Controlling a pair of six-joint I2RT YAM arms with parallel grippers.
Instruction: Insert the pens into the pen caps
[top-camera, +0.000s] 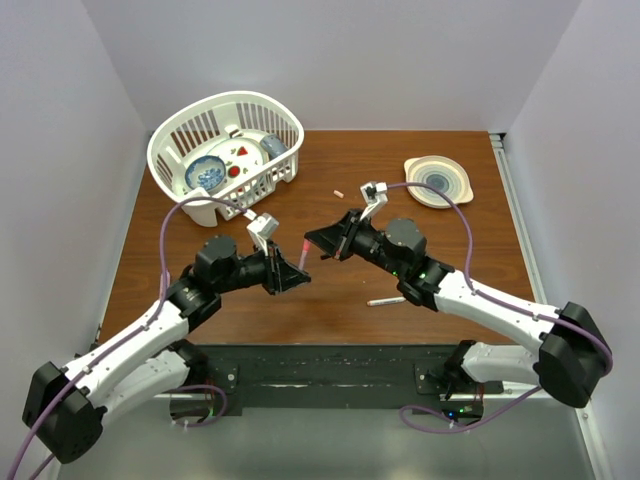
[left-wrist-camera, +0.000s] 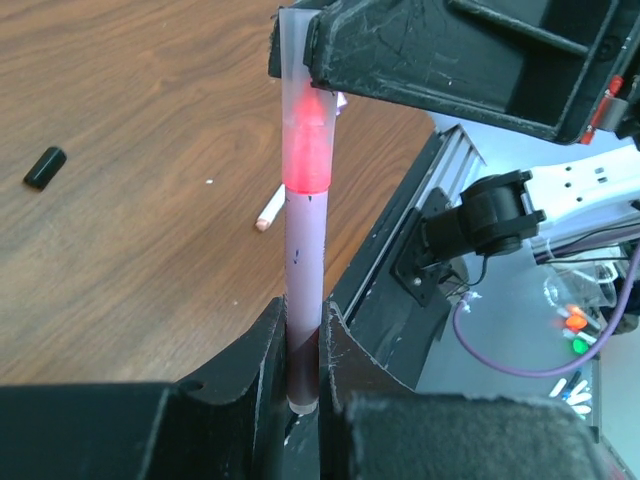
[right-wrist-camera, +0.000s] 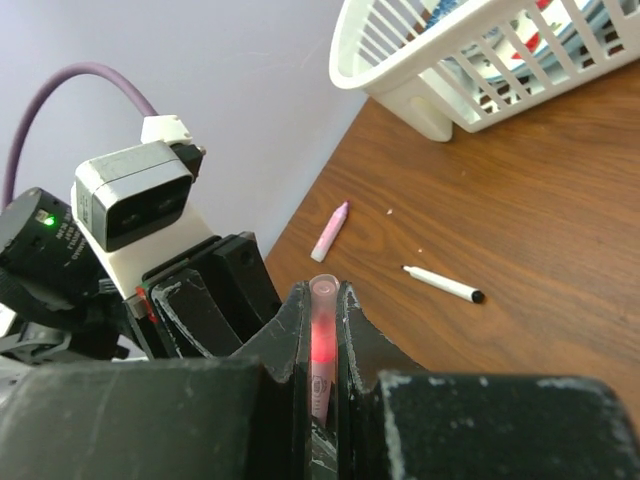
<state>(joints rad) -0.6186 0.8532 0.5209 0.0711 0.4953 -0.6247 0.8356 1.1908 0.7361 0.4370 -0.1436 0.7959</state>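
A lilac pen (left-wrist-camera: 304, 262) stands clamped between the fingers of my left gripper (left-wrist-camera: 303, 318), which is shut on its lower end. Its glowing pink tip sits inside a translucent pale pen cap (left-wrist-camera: 303, 120). My right gripper (right-wrist-camera: 322, 300) is shut on that pen cap (right-wrist-camera: 322, 318); its fingers (left-wrist-camera: 430, 50) show at the top of the left wrist view. From above, both grippers meet over the table's middle: left (top-camera: 291, 272), right (top-camera: 318, 240), pen (top-camera: 304, 246) between. A black cap (left-wrist-camera: 44, 167) lies loose on the wood.
A white pen (top-camera: 385, 300) lies near the front edge. A pink pen (right-wrist-camera: 330, 230) and a white, black-tipped pen (right-wrist-camera: 440, 283) lie toward the white basket (top-camera: 170, 165) of dishes at the back left. A plate (top-camera: 437, 181) sits back right.
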